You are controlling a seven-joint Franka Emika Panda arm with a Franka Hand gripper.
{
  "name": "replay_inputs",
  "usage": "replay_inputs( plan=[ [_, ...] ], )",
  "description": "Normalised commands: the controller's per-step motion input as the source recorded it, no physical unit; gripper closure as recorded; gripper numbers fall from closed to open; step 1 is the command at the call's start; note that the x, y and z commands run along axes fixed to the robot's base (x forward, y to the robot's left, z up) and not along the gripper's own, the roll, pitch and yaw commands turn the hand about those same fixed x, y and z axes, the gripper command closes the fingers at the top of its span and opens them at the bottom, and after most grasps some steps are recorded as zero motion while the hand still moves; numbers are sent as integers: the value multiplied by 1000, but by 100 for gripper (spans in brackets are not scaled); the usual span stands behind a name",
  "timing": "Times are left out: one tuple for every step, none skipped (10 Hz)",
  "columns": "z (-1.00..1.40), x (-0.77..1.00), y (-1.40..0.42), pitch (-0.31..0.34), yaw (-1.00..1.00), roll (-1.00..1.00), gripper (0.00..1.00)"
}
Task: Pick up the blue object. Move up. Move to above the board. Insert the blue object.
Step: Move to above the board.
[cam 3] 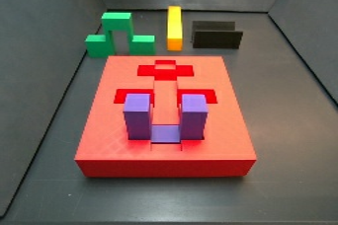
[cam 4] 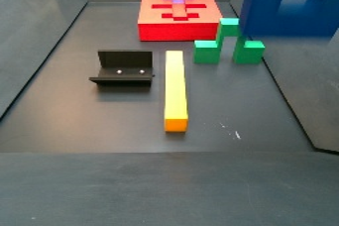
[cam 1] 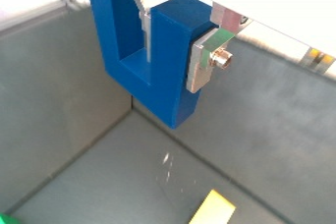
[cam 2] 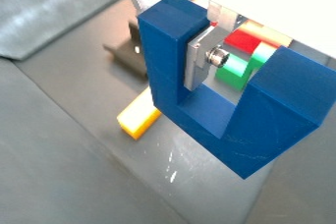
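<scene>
The blue object (cam 2: 223,90) is clamped by 1 prong between the closed fingers (cam 2: 199,59) of the gripper (cam 1: 178,41), raised clear of the table (cam 1: 250,110). Farther off, the board (cam 4: 179,19) is seen.

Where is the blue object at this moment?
The blue object is off the floor, clamped on one prong by the gripper in both wrist views. A side view shows it at the right edge, near the green block, short of the board.
</scene>
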Motion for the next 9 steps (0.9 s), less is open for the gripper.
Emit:
replay_inputs(
  plan=[
    [425, 21, -4, 71, 2, 3, 100],
    [224, 27, 6, 48, 2, 8, 100],
    [174, 14, 3, 45, 0, 1, 100],
    [148, 205, -1400, 152, 234, -149, 100],
    [133, 205, -1400, 138, 213, -108, 100],
    [134, 203, -1400, 101, 155, -42, 100],
    [137, 201, -1400, 48, 87, -71, 100],
    [141, 202, -1400, 32, 42, -29, 100],
    [145, 202, -1400, 39, 32, -3, 100]
  ],
)
